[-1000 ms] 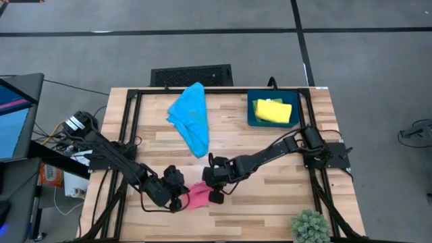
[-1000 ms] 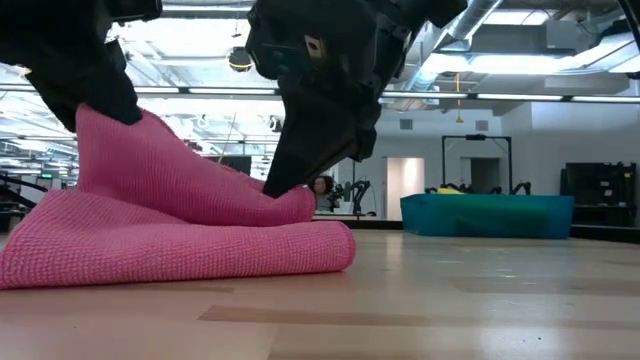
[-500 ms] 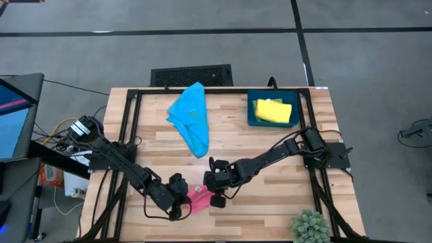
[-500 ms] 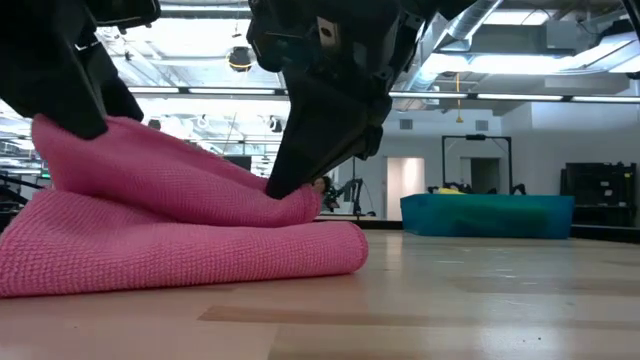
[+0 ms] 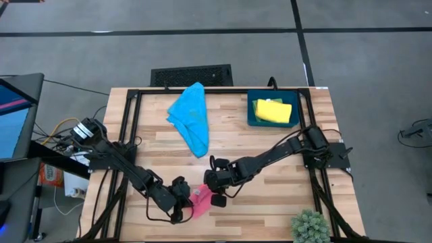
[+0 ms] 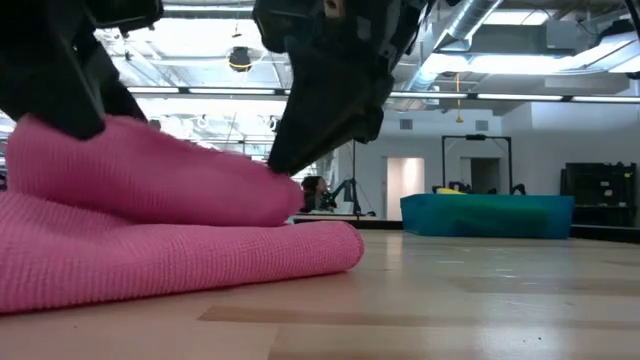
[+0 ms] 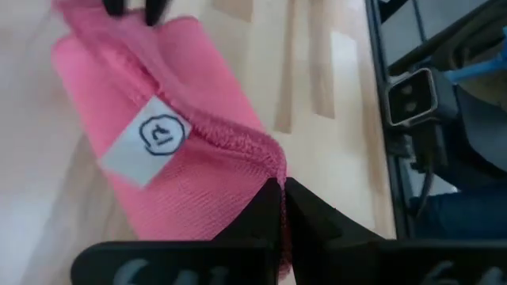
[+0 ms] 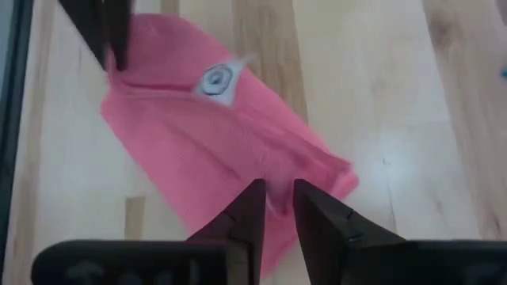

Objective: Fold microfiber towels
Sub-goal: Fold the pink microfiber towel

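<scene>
Quick count: three towels on the desk (image 5: 270,196), one pink (image 5: 200,203), one blue (image 5: 191,116), one yellow (image 5: 273,111). One dark blue tray (image 5: 251,116), one little potted plant (image 5: 310,227), two robot arms.

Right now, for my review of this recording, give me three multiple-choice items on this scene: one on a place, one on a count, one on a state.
1. Where does the yellow towel lie?
A. In the dark blue tray
B. On the bare table beside the plant
C. Under the pink towel

2. How many towels show in the high view?
A. One
B. Three
C. Five

3. How does the left claw stand?
A. Wide open above the table
B. Shut on the pink towel's edge
C. Shut on the blue towel

Answers:
1. A, the high view shows yellow inside the tray at the table's far right.
2. B, yellow, blue towel and pink.
3. B, the left wrist view shows its fingers pinching the pink hem.
</scene>
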### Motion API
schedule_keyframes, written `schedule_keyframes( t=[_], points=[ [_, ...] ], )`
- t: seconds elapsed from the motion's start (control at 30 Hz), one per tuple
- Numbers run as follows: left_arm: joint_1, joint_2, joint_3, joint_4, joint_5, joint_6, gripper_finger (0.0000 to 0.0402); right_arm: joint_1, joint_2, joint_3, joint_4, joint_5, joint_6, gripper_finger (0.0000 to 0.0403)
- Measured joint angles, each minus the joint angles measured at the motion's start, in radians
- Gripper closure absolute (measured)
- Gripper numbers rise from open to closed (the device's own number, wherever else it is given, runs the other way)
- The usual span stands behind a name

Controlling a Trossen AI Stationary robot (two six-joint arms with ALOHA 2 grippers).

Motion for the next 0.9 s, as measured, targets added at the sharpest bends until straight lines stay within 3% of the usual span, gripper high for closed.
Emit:
schedule_keyframes(
  t=[0.23,0.5,0.9],
  points=[
    [0.000,0.081,0.021,0.073,0.054,0.000,0.0401,-0.003,-0.041,-0.001,-0.029,0.026,0.004,0.0310],
    [-0.005,0.157,0.094,0.076,0.098,0.050,0.0401,0.028,-0.039,0.000,0.079,0.024,0.031,0.0310],
    [-0.005,0.158,0.098,0.140,0.106,0.100,0.0401,0.109,-0.015,-0.001,0.120,0.114,0.066,0.0310]
  ],
)
